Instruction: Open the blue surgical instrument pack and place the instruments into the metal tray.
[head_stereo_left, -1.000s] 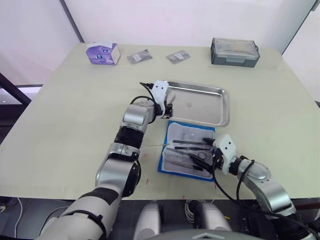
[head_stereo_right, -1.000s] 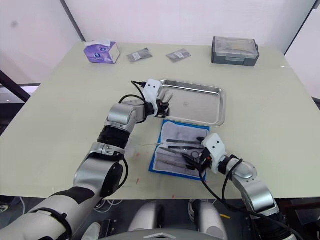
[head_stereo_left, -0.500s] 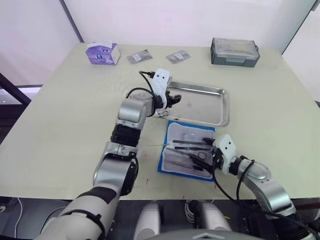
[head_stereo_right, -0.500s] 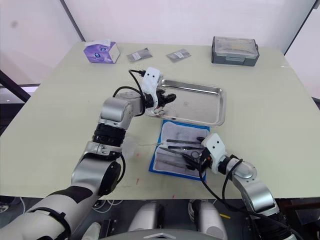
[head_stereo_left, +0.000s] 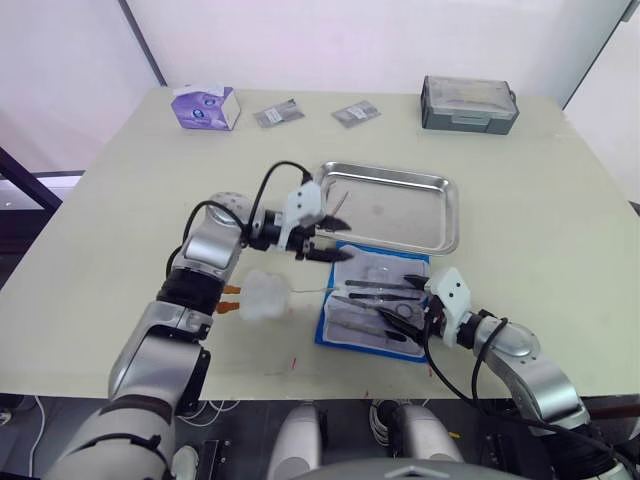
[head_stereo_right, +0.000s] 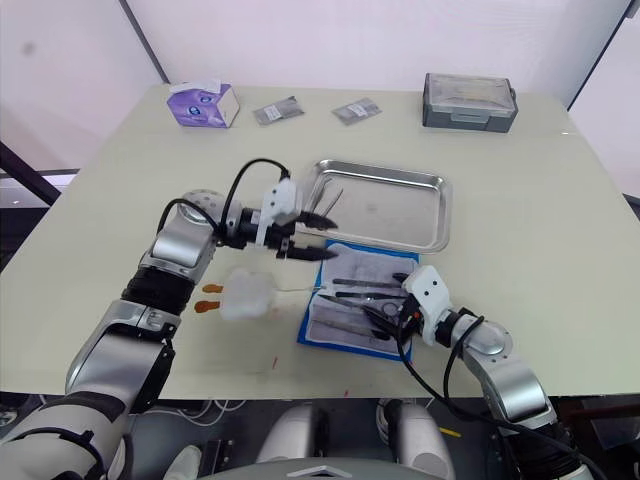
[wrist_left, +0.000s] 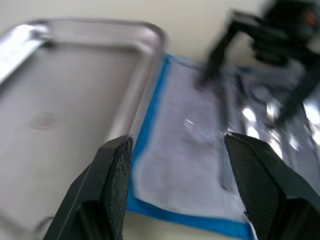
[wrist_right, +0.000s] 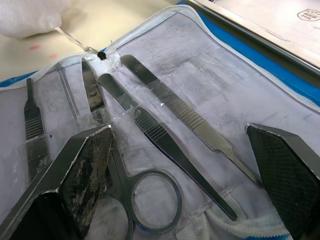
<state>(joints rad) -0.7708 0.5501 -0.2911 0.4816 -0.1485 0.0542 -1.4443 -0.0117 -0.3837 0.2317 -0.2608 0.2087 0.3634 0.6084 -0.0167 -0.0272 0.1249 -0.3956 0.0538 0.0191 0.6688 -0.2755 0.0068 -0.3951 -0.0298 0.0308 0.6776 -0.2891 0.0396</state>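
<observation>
Instruments (wrist_right: 150, 135) show pocketed, close between the right end effector (wrist_right: 180, 165) fingers.

A pale cream counter (head_stereo_left: 120, 200) fills the middle of the room, evenly lit; behind it stands a plain white wall (head_stereo_left: 330, 40); a dark diagonal bar (head_stereo_left: 145, 42) crosses the wall at the far left, another (head_stereo_left: 600, 50) at the far right; grey floor (head_stereo_left: 30, 190) shows at the left edge.

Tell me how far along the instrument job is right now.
Done: the blue pack lies open. One instrument lies in the metal tray. In hand: nothing; left pincer and right pincer are open over the pack. Left: several instruments remain in it.
</observation>
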